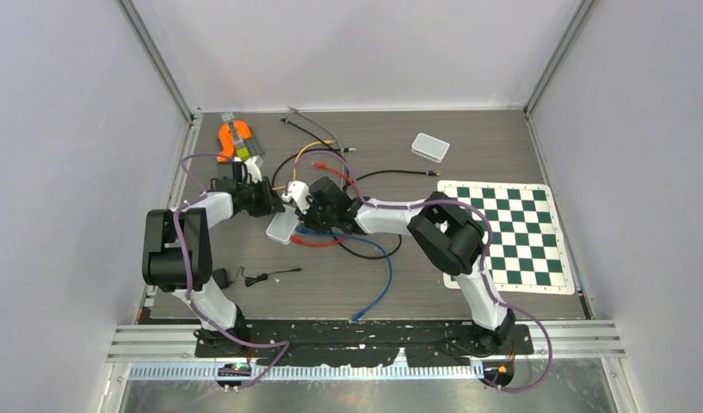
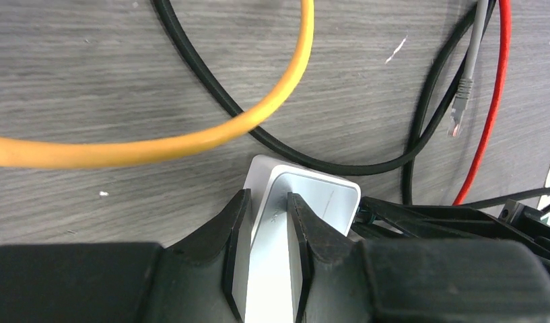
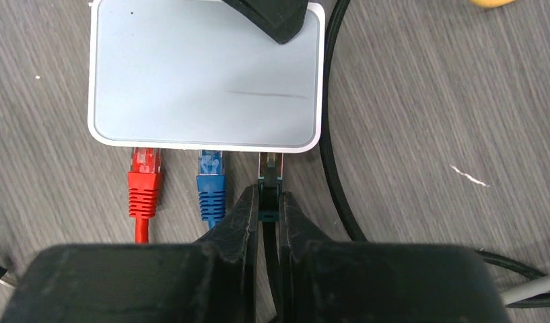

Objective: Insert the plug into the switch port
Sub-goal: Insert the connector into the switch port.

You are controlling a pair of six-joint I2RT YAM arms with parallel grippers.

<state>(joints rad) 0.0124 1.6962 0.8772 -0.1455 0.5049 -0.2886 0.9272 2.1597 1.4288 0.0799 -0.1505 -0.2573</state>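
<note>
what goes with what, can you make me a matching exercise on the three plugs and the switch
Things:
1 red plug
2 blue plug
3 black plug
4 switch

States:
a pinched by the left fingers
b plugged in, unheld, a plug on each side
c pinched by the right fingers at a port
d plugged in, unheld, one neighbour only

Pairs: 1-d, 2-b, 3-c, 4-a

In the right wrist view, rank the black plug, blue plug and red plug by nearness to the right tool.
1. black plug: gripped in the right tool, at the switch edge.
2. blue plug: just to its left.
3. red plug: farthest left.
</note>
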